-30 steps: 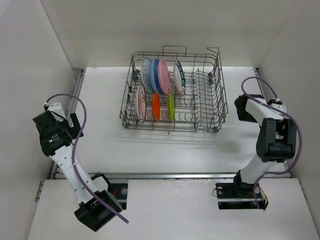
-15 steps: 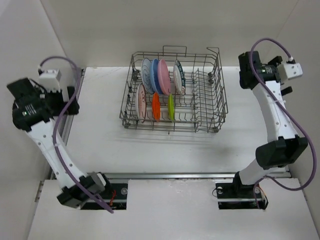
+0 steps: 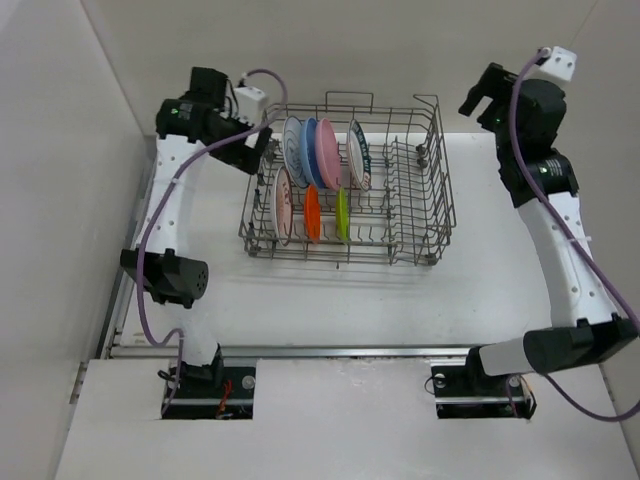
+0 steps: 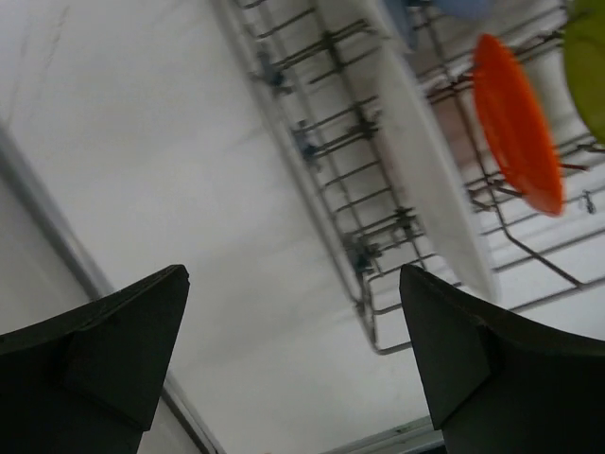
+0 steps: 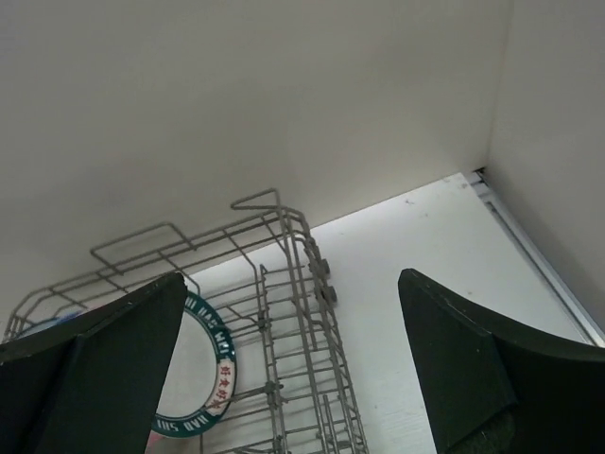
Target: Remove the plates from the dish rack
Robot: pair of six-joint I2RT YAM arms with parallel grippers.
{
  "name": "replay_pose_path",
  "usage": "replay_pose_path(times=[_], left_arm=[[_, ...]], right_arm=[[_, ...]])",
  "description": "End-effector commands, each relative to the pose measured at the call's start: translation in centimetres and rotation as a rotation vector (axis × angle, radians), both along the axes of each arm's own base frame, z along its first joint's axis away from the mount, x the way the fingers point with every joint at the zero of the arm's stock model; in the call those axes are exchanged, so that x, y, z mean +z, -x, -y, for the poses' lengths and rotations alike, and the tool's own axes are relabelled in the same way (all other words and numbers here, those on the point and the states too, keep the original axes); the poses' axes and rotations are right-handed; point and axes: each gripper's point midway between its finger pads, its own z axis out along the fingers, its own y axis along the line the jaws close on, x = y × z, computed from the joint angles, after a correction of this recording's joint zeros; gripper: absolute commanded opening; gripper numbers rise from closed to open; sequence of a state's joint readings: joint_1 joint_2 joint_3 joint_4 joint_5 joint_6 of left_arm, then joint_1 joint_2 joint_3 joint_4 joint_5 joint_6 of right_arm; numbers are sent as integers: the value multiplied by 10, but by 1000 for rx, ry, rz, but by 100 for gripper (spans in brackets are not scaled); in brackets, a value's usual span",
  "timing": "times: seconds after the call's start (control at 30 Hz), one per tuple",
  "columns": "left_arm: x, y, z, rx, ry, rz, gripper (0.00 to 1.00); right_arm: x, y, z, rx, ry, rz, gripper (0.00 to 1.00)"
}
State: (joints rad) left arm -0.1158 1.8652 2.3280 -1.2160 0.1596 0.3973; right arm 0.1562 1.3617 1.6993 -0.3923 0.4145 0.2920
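Observation:
The grey wire dish rack (image 3: 432,190) stands mid-table with the plates upright in it. Its back row holds a patterned white plate (image 3: 291,148), a light blue one (image 3: 310,152), a pink one (image 3: 327,152) and a green-rimmed white one (image 3: 358,155). In front stand another patterned white plate (image 3: 283,205), a small orange one (image 3: 312,212) and a yellow-green one (image 3: 342,213). My left gripper (image 3: 258,150) hovers open at the rack's back left corner, empty (image 4: 293,284), facing the rack's left edge. Open and empty too, my right gripper (image 3: 478,105) hangs high beyond the back right corner (image 5: 291,279), to the right of the green-rimmed plate (image 5: 194,378).
White walls close in the table (image 3: 250,290) on the left, back and right. A metal rail (image 3: 350,350) runs along the near edge by the arm bases. The rack's right half (image 5: 293,312) holds only bare tines.
Both arms have swung up and inward from the table's sides to the rack's back corners. Both grippers have stayed open. The plates and rack have not moved.

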Motion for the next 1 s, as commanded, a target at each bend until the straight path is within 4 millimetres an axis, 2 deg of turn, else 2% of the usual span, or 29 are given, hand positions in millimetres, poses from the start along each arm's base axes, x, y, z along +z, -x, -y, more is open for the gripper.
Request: replay_pose_path(times=[0.0,0.03,0.07,0.13,0.17,0.2,0.23,0.27,0.33,0.37,0.4,0.47,0.5,0.53,0.7,0.73,0.8,0.83,0.87,0.97], left_arm=[[58,23,40,-35,115,177,90],[58,26,49,-32,147,166,85],[49,24,62,-63,145,141,79],[36,29,74,-85,117,90,72],[19,26,79,-106,74,48,71],[9,28,87,-115,26,19,71],[-1,34,89,-130,-9,-25,71],[-19,34,95,-144,-28,-84,71],[-36,41,106,-164,-44,-149,71],[-44,40,103,-155,-65,-166,71],[-51,39,107,-145,-75,-177,71],[-63,28,98,-73,-121,-174,71],[-66,23,96,-49,-135,-166,68],[-72,17,91,-17,-168,-161,67],[-80,13,97,-1,-179,-155,48],[-85,12,98,7,-179,-167,35],[-93,19,100,-9,-171,-206,22],[-93,19,101,3,-164,-207,15],[-96,21,102,7,-153,-221,2],[-93,23,104,15,-132,-217,0]], right_arm=[[-37,-24,-29,139,107,-120,100],[-46,-25,-26,123,111,-141,100],[-54,-26,-29,122,115,-153,100],[-68,-22,-31,123,120,-175,100],[-74,-22,-35,131,112,-186,100],[-77,-19,-33,118,99,-188,100],[-88,-19,-38,130,104,-211,100],[-87,-16,-37,120,96,-208,100],[-94,-15,-40,120,102,-223,100],[-102,-14,-39,121,106,-247,100],[-102,-13,-41,115,110,-247,100],[-110,-10,-37,94,117,-263,100],[-106,-7,-40,103,117,-254,100],[-113,-7,-40,103,120,-268,100],[-125,-3,-45,121,115,-290,100],[-125,-3,-45,121,116,-290,100],[-124,-5,-44,111,114,-277,100],[-136,-7,-41,95,123,-303,100],[-141,-6,-40,86,127,-314,100],[-160,-15,-42,88,138,-361,100]])
